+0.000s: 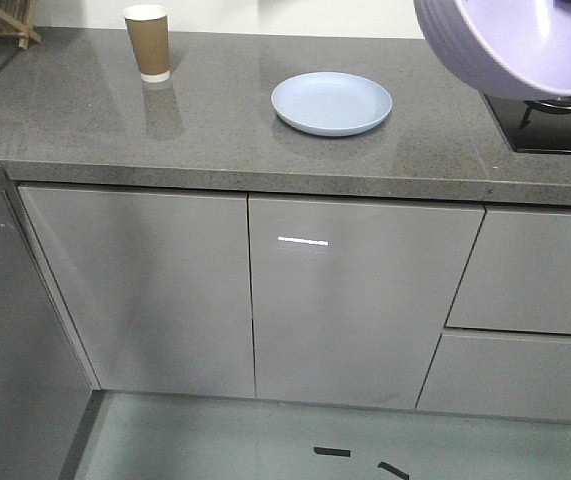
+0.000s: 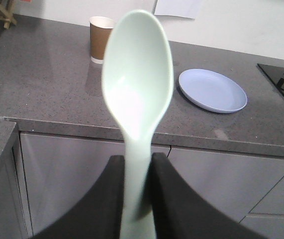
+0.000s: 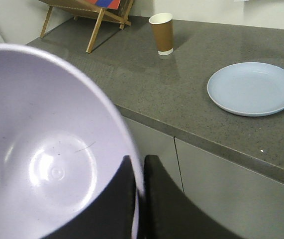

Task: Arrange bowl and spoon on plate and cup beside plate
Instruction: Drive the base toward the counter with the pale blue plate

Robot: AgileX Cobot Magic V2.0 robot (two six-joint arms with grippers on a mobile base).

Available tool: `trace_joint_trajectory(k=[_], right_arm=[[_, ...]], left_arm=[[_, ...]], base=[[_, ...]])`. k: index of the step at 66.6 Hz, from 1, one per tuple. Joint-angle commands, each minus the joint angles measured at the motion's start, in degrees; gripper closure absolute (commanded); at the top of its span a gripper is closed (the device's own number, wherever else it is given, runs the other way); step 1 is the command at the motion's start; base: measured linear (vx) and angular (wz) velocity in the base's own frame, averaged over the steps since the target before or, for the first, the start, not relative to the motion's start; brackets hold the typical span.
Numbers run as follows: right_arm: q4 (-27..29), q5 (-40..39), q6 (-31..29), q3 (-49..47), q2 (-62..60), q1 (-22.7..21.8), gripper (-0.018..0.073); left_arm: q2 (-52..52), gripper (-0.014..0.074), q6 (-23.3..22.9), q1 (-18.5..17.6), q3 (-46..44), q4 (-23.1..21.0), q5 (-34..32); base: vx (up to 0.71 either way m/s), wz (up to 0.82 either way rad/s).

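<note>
- The grey stone counter (image 1: 85, 130) runs across the whole front view, with glossy grey cupboard doors (image 1: 355, 300) below it.
- A black hob (image 1: 555, 125) is set into the counter at the right edge.
- The plate (image 1: 331, 102) lies flat on the counter, left of the hob.
- The bowl (image 3: 42, 149) is up in the air, tilted on its side (in the front view it hangs over the hob's corner, above and to the right of the plate).
- The right gripper (image 3: 139, 167) has the bowl's rim pinched between its two dark fingers, which are nearly closed, one inside the wall and one outside.
- The cup (image 1: 147, 42) stands upright at the back of the counter, well apart from the plate, to its left.
- The spoon (image 2: 138, 84) is held off the counter, scoop up.
- The left gripper (image 2: 138, 164) is clamped on the spoon's handle, with a finger tight against each side.
</note>
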Motion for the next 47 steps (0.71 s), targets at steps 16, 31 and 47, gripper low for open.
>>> trace_joint_trajectory(k=[16,31,47], right_arm=[[2.73,-2.52,-0.33,-1.46,-1.3,-0.2,0.0568],[2.73,-2.52,-0.33,-1.46,-1.3,-0.2,0.0568],[2.73,-2.52,-0.33,-1.46,-1.3,-0.2,0.0568]], left_arm=[[-0.53,0.0602,-0.08,-0.08,-1.34,-1.53,-3.52],[-0.53,0.0602,-0.08,-0.08,-1.34,-1.53,-3.52],[-0.53,0.0602,-0.08,-0.08,-1.34,-1.53,-3.52]], base=[[0.04,0.0],[0.06,-0.04],[0.09,-0.03]])
